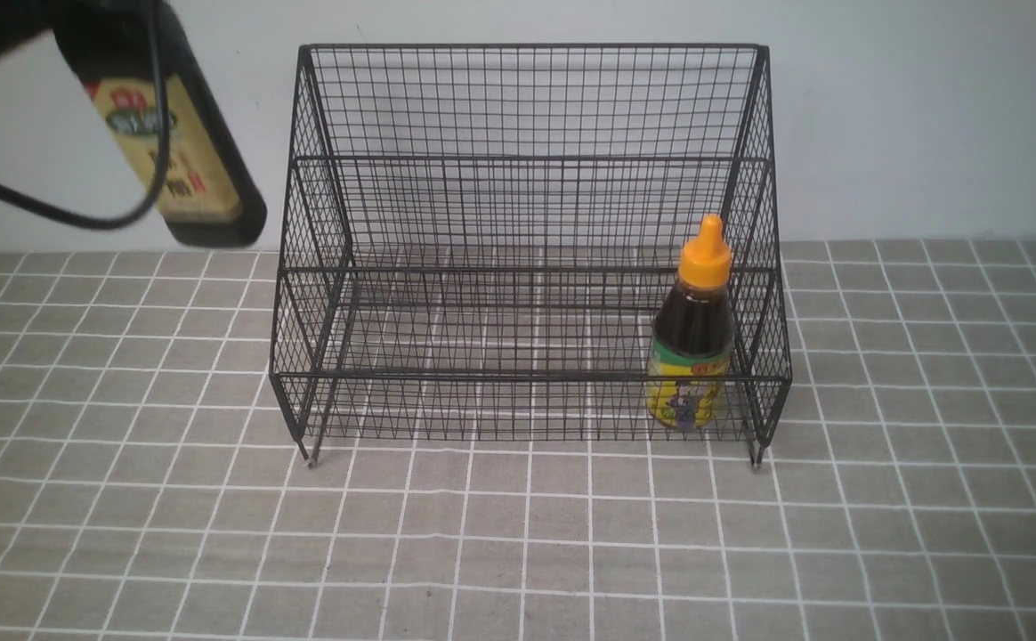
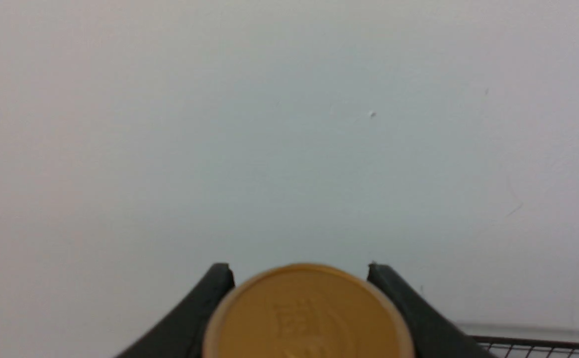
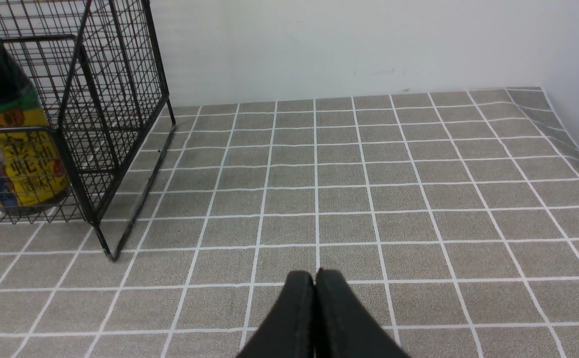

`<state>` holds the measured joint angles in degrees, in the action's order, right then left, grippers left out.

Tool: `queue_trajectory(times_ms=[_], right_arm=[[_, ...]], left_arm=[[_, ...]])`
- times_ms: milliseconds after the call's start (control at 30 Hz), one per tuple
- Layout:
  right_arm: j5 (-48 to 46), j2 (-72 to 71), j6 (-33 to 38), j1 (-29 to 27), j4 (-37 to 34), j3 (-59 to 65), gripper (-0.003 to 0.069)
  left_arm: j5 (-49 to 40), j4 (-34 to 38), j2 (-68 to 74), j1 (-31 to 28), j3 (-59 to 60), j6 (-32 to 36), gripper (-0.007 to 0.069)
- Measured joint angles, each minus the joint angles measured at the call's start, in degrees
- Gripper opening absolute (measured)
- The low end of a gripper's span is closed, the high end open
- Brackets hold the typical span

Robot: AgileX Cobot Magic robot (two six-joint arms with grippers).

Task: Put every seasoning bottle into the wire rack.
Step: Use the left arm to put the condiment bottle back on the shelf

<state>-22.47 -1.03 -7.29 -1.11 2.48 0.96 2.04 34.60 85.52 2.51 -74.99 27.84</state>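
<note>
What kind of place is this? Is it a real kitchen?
Probably not a real kitchen, more like a pretend one for robot practice: a tile-print cloth wrinkled at its edge, a bare white wall, and a wire rack with a sauce bottle in it.

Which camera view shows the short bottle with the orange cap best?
The front view: the short bottle stands whole in the wire rack. The right wrist view crops its top; the left wrist view misses it.
</note>
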Motion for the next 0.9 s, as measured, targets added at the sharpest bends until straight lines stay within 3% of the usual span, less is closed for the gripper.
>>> queue_trajectory(times_ms=[333, 500, 567, 733, 900], right_arm=[[0.0, 0.0, 0.0, 0.0, 0.0, 0.0, -0.0012], [0.0, 0.0, 0.0, 0.0, 0.0, 0.0, -0.0012], [0.0, 0.0, -0.1, 0.0, 0.0, 0.0, -0.0012], [0.0, 0.0, -0.13, 0.0, 0.0, 0.0, -0.0012], [0.0, 0.0, -0.17, 0.0, 0.0, 0.0, -0.0012]], left_arm=[[2.59, 11.32, -2.74, 7.38, -3.36, 13.92, 0.0301], [6.69, 21.7, -2.74, 12.12, -3.47, 21.13, 0.0301], [11.3, 29.38, -2.17, 15.09, -3.56, 27.4, 0.0301], [17.57, 39.0, -0.15, 17.35, -3.63, 37.33, 0.0301], [19.86, 45.79, 2.74, 17.63, -3.63, 42.68, 0.0301]])
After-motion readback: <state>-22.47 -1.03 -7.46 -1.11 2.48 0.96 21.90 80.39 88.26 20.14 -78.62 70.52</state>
